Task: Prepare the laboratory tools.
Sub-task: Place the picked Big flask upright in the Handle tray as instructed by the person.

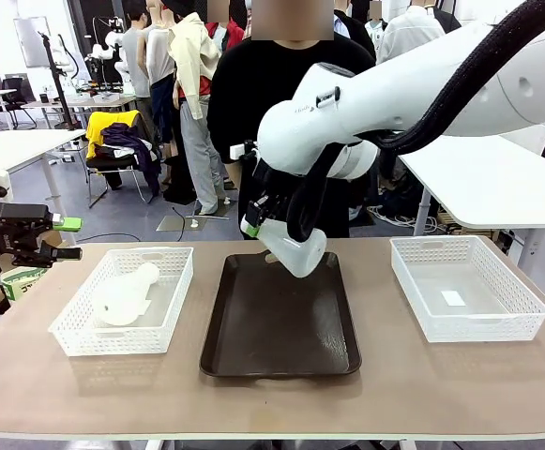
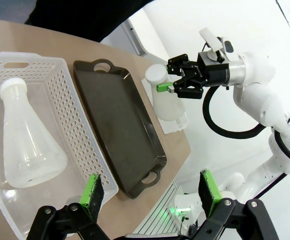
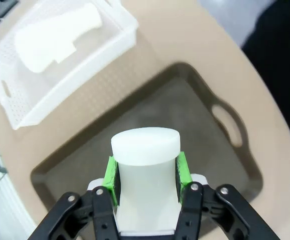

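Right gripper [image 3: 145,172] is clamped on flask [image 1: 295,251] neck, flask held tilted over tray [image 1: 281,337] far end. Second flask [image 1: 127,295] is laid sideways in left basket [image 1: 113,339]. Left gripper [image 1: 66,238] is held open near counter [image 1: 422,384] left edge.

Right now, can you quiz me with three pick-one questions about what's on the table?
1. Where is the lying flask? A. in the left basket B. on a chair C. in a person's hand
2. How many white baskets are there? A. one B. two C. three
3. The right gripper is: A. open B. shut on a flask C. shut on a basket
Answers: 1 A, it lies there on its side. 2 B, the left basket and right basket flank the brown tray. 3 B, its green pads clamp the held flask by the neck.
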`<move>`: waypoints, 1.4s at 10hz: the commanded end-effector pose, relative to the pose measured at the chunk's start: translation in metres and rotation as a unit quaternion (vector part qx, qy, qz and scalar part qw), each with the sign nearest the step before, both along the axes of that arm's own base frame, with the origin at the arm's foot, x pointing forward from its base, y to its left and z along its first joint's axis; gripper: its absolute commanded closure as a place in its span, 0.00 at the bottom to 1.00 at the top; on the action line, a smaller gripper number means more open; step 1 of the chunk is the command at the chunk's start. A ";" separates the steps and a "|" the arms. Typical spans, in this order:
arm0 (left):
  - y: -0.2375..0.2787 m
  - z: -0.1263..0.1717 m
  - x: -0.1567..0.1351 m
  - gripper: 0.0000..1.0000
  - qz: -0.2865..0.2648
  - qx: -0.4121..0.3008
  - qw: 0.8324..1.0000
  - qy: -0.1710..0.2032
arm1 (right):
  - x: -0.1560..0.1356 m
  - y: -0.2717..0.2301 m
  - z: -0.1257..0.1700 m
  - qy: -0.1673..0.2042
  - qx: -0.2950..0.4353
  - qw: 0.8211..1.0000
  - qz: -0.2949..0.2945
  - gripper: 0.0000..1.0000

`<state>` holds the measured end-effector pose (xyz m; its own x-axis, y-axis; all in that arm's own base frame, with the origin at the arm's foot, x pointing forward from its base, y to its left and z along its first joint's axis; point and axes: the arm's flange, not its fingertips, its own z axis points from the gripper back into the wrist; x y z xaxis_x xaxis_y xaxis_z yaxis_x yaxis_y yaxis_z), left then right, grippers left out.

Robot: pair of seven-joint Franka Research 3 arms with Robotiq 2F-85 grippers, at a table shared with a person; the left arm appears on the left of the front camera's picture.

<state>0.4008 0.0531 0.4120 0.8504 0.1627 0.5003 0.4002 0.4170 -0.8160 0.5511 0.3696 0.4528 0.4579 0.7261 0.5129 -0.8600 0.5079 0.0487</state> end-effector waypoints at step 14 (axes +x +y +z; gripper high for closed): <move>0.002 0.001 0.000 0.00 -0.002 -0.006 1.000 -0.004 | 0.043 -0.080 -0.071 -0.091 0.373 0.880 0.280 1.00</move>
